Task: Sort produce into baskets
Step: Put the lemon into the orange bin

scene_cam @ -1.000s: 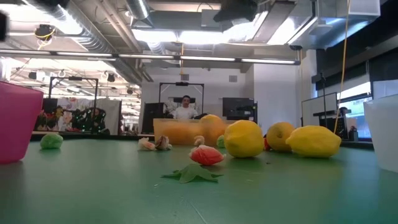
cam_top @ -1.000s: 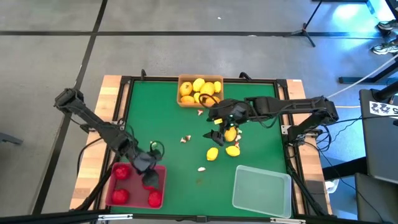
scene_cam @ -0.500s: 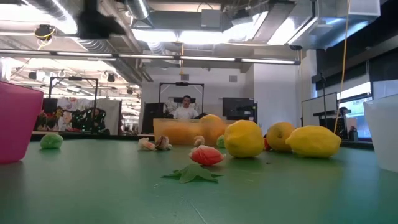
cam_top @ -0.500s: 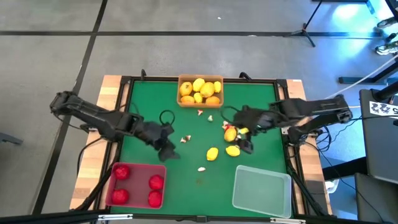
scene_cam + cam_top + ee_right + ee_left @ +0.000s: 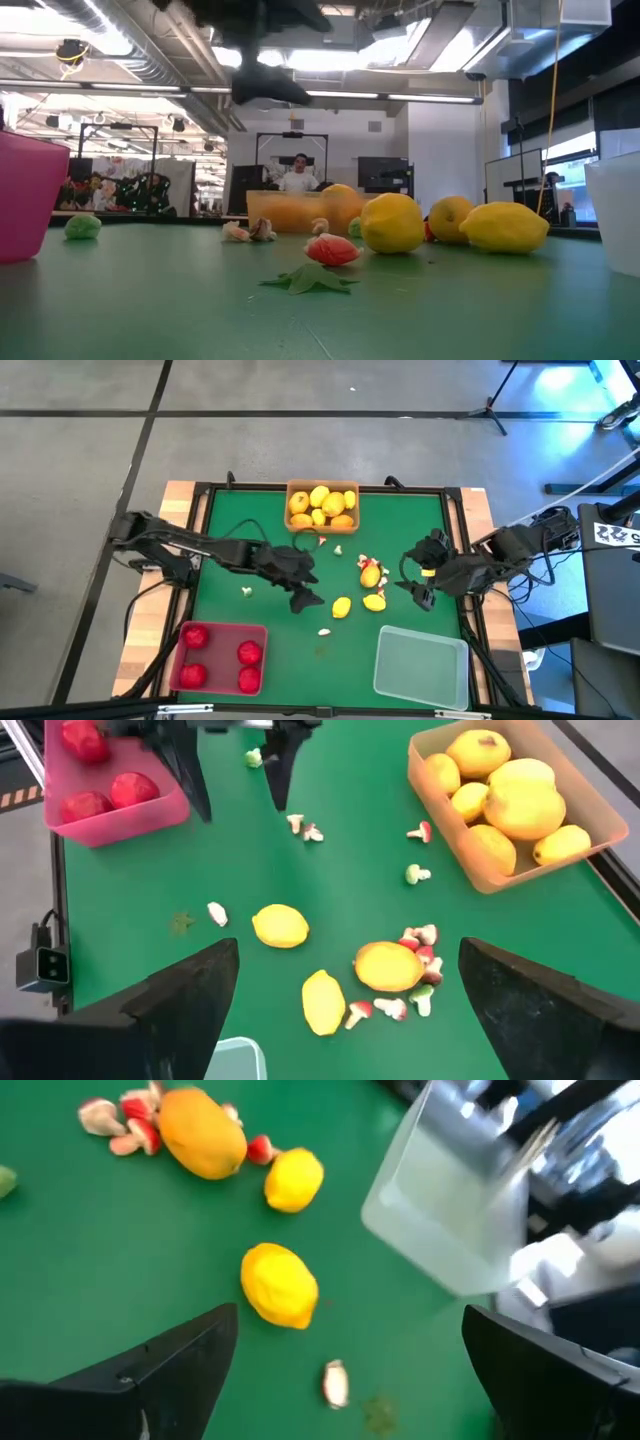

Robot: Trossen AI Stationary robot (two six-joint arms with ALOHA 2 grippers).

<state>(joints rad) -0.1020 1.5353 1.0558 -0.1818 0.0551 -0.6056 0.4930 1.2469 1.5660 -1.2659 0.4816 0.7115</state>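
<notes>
Both pincers hang wide and empty over the green table [image 5: 230, 550]: the left pincer [image 5: 305, 592] near loose lemons [image 5: 342, 606], the right pincer [image 5: 418, 582] beside the clear basket [image 5: 420, 665].

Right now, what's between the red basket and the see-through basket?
In the high view, only bare green mat lies between the red basket and the clear basket, apart from a small white mushroom-like piece and a tiny dark speck.
</notes>
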